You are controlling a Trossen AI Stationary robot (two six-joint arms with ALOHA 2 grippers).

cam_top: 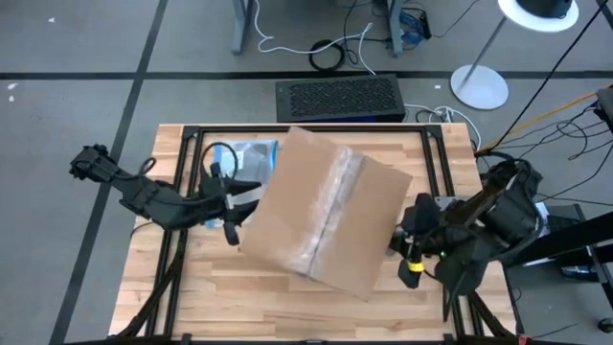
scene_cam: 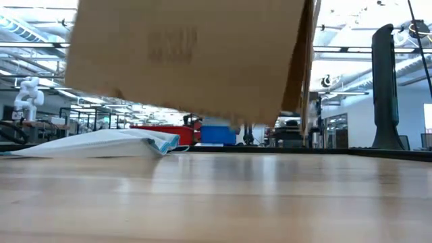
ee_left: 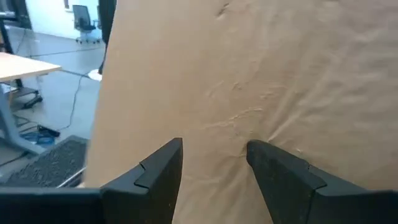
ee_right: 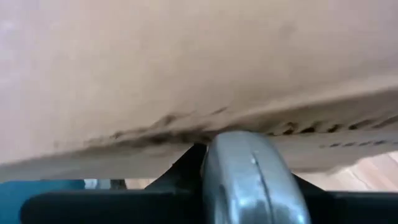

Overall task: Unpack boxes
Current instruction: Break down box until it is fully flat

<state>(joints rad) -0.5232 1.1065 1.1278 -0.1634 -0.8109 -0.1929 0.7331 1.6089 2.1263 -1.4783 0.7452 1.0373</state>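
Observation:
The brown cardboard box [cam_top: 326, 211] hangs tilted between my two arms, and its bottom edge [scene_cam: 189, 111] is clear of the table. My left gripper [cam_top: 233, 213] is at the box's left side, open, its fingers [ee_left: 155, 180] apart against the wall. My right gripper [cam_top: 407, 244] is at the box's right side, shut on a silvery rounded tool [ee_right: 249, 174] with a yellow part [cam_top: 412, 268]. A clear pouch with a blue edge [cam_top: 244, 158] lies flat on the table at the far left, also seen in the low view [scene_cam: 101, 143]. My left gripper sets its two open fingertips [ee_left: 261, 152] against the box's left side wall [ee_left: 214, 124], coming in about level from the table's left. The cardboard is creased beside the tips. Nothing lies between the fingers. The box is lifted clear. My right gripper pinches the silvery tool between its dark fingers [ee_right: 186, 158] and comes at the box from the table's right. The tool's top meets a corrugated edge of the box [ee_right: 205, 127], which is dented there. Whether the fingers touch the cardboard cannot be told.
A black grille-topped unit [cam_top: 340, 98] lies beyond the table's far edge, with cables and a lamp base [cam_top: 479, 86] on the floor. The wooden table [cam_top: 287, 307] shows bare boards along its near side.

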